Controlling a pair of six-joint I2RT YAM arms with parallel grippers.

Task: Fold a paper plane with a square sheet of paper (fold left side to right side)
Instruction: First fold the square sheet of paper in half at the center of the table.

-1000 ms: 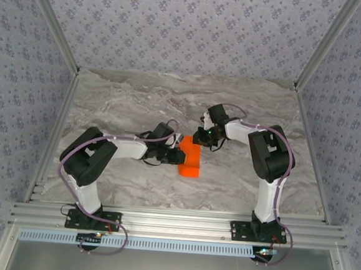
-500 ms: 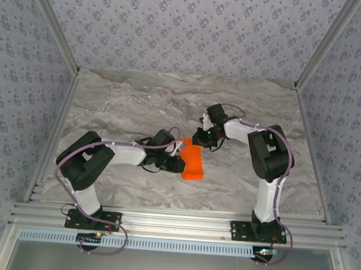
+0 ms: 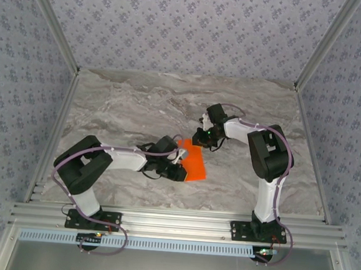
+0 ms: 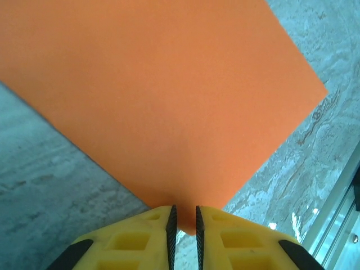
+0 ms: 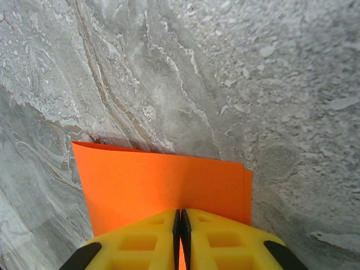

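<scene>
- The square sheet of paper (image 3: 194, 162), doubled over, is seen on the counter (image 3: 133, 106) between the arms.
- Its near corner lies between the left claw's parted fingers, its far edge is pinched by the right claw (image 5: 180, 212).
- The left-to-right fold is judged under way; next, the edges need to be aligned and the crease pressed.

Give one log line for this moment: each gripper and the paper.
left gripper: slightly open at a corner of orange sheet | right gripper: shut on its far side | fold: two layers showing
</scene>
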